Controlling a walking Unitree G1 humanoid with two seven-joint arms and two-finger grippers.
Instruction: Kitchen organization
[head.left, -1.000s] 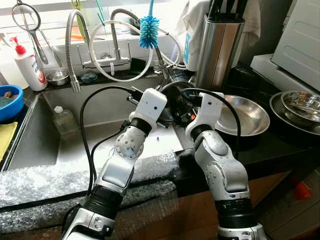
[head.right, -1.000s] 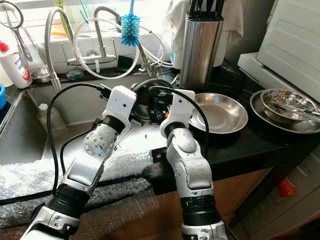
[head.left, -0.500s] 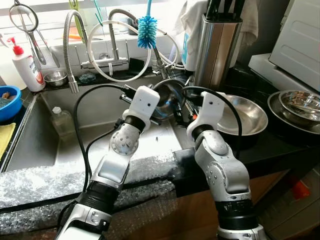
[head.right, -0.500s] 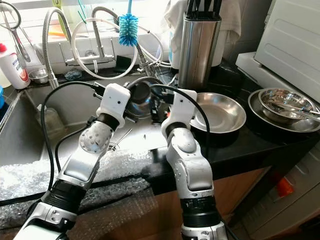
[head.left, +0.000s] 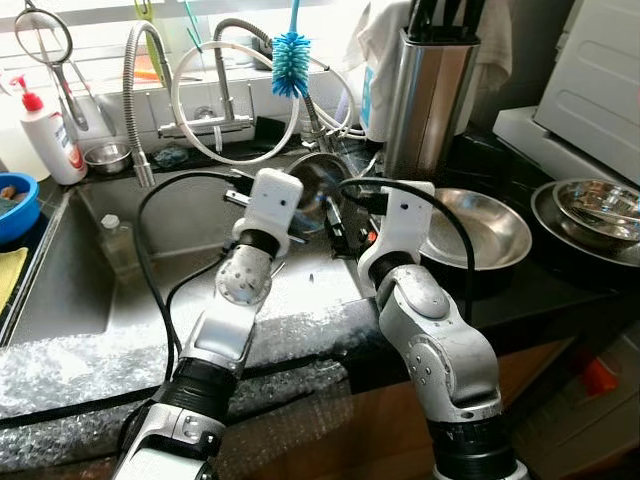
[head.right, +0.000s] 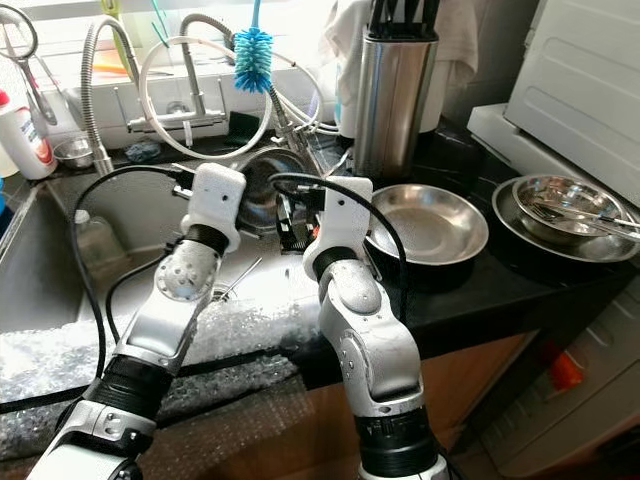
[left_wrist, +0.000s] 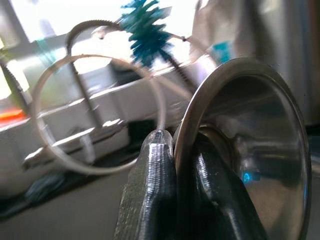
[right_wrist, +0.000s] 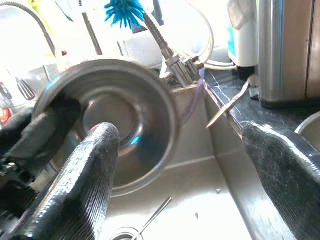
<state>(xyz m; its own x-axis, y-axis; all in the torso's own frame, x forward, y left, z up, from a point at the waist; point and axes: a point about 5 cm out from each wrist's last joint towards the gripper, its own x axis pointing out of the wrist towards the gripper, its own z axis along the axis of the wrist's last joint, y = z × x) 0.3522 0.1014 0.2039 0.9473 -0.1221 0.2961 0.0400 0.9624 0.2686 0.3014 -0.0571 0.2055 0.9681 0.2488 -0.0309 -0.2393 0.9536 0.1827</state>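
Note:
A small steel bowl (head.left: 316, 178) hangs tilted on its edge over the right side of the sink (head.left: 75, 270). My left gripper (left_wrist: 180, 145) is shut on the bowl's rim (left_wrist: 200, 110), one finger inside and one outside. My right gripper (right_wrist: 180, 135) is open just right of the bowl, facing into its hollow (right_wrist: 112, 117), with the fingers (right_wrist: 92, 165) spread wide and apart from the bowl. In the eye views both wrists sit close together above the sink's right edge.
A faucet with hoses (head.left: 225, 90) and a blue brush (head.left: 292, 50) stand behind the sink. A plastic bottle (head.left: 118, 245) lies in the basin. On the right counter are a knife block (head.left: 425, 90), a steel pan (head.left: 478, 228) and stacked bowls (head.left: 595, 208). Bubble wrap (head.left: 90, 350) covers the front edge.
The left gripper has carried the bowl to the left, tipping it more on edge. The right gripper has followed it to the left.

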